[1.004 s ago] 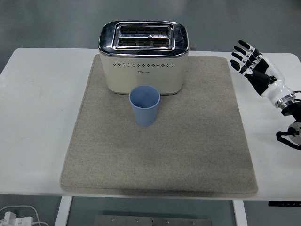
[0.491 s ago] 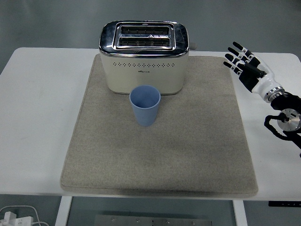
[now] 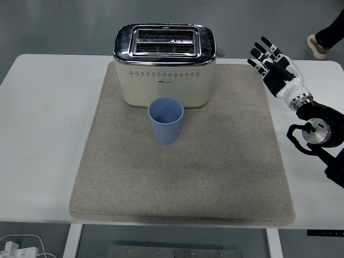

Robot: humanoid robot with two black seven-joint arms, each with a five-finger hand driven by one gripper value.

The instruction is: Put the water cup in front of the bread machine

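The worktop (image 3: 48,107) carries a grey mat (image 3: 215,177) with the toaster (image 3: 164,64) at its far end, straight ahead of me. The blue cup (image 3: 165,120) stands upright on the mat just in front of the toaster, so by my reckoning the placing is done. My right hand (image 3: 273,63), fingers spread and holding nothing, has swung in over the mat's far right corner since a second ago, still well apart from the cup.
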